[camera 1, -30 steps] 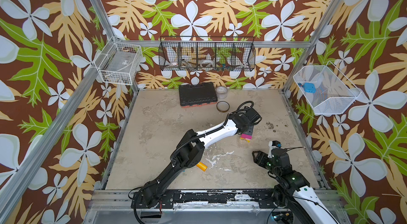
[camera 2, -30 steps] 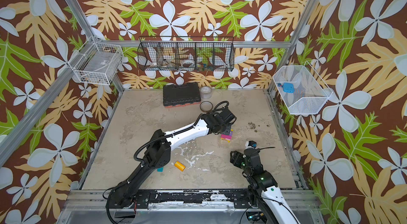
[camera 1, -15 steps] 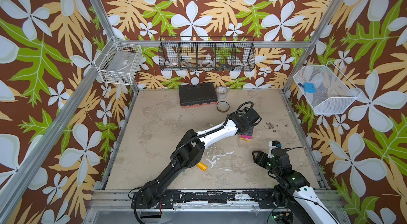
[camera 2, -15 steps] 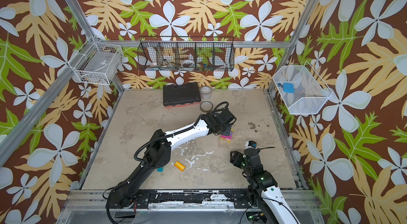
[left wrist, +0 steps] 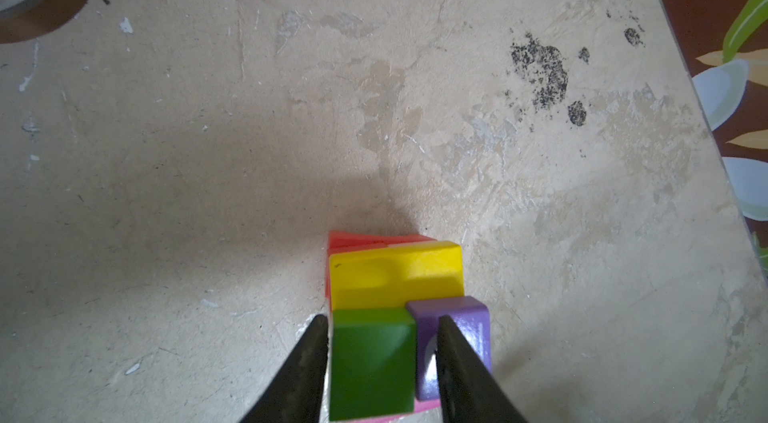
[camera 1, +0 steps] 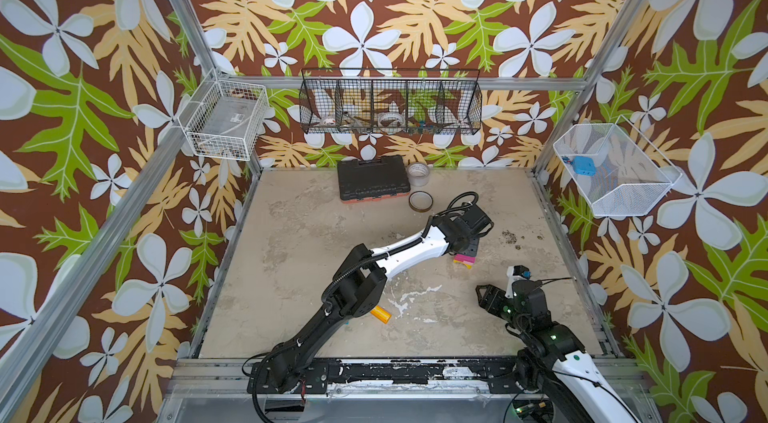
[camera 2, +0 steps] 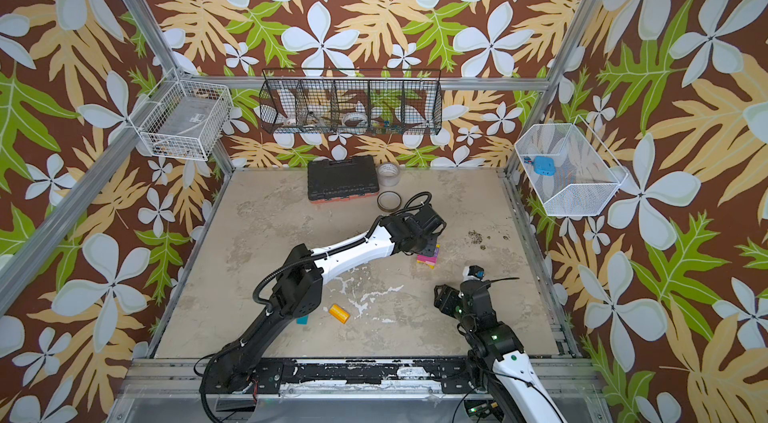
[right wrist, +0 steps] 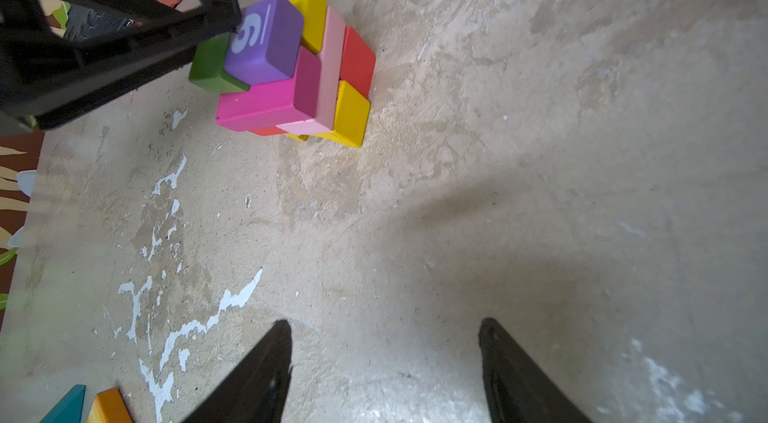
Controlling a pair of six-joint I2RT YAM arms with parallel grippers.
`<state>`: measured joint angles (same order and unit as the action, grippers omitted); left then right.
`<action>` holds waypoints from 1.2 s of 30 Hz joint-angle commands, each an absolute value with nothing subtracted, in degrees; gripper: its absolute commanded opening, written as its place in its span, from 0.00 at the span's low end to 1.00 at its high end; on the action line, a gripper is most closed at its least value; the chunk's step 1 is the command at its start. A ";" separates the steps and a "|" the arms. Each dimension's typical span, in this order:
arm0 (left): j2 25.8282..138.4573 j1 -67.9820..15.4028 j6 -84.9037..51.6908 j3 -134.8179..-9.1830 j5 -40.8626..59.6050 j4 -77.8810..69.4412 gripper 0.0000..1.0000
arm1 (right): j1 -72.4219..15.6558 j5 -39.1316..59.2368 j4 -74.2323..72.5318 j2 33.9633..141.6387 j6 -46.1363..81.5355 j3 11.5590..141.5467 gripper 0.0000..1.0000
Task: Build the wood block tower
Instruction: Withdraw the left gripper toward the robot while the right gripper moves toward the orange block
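The tower [right wrist: 266, 109] stands right of the table's centre, a short stack of yellow, red, pink and magenta wood blocks. It shows in both top views [camera 1: 464, 259] [camera 2: 428, 258]. On top sits a purple cube [right wrist: 266, 42] with a white digit. Beside it is a green block [left wrist: 372, 358], and my left gripper [left wrist: 380, 319] is part open around it. One finger lies against the green block's outer side, the other over the purple cube's edge. My right gripper [right wrist: 382, 321] hangs open over bare table near the front right [camera 1: 486, 296]. An orange block [camera 1: 382, 314] and a teal block [camera 2: 302, 320] lie loose at the front.
A black tool case [camera 1: 371, 183] and two tape rolls [camera 1: 417, 173] [camera 1: 420, 201] sit at the back of the table. Wire baskets hang on the back wall [camera 1: 390, 109] and on both side walls [camera 1: 224, 119] [camera 1: 611, 171]. The left arm [camera 1: 399, 252] stretches across the middle.
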<state>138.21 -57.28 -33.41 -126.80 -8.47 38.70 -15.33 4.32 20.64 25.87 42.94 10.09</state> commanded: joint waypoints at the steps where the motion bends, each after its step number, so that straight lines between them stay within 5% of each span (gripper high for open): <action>1: 136.84 -57.37 -33.84 -126.58 -9.23 38.10 0.47 | -15.37 4.05 19.86 25.80 42.27 10.02 0.71; 5: 132.95 -57.36 -33.85 -124.11 -12.64 38.03 0.50 | -15.35 5.09 19.47 25.82 41.86 10.03 0.72; 8: 123.97 -57.37 -33.93 -114.21 -16.86 34.36 0.55 | -15.45 10.67 18.01 25.77 40.18 9.93 0.84; 15: 88.27 -56.40 -37.33 -72.34 -31.75 16.60 0.77 | -17.09 20.69 14.23 22.73 37.69 11.17 0.99; 18: 73.29 -52.30 -40.53 -56.51 -32.88 12.44 0.85 | -24.25 16.46 11.91 25.00 39.35 12.46 0.99; 22: 56.23 -45.88 -45.26 -42.96 -33.92 13.31 0.99 | -41.19 4.24 6.98 34.44 42.93 15.36 0.99; 27: 41.59 -44.56 -48.25 -36.91 -40.90 20.67 1.00 | -62.90 -15.06 5.87 52.87 45.72 25.40 1.00; 36: 25.11 -44.55 -59.73 -22.86 -57.66 30.87 1.00 | -68.46 -12.13 3.47 77.82 46.12 36.32 0.96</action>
<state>27.31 -44.69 -54.61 -25.36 -49.82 27.18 -67.42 -10.96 4.67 74.70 45.25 34.76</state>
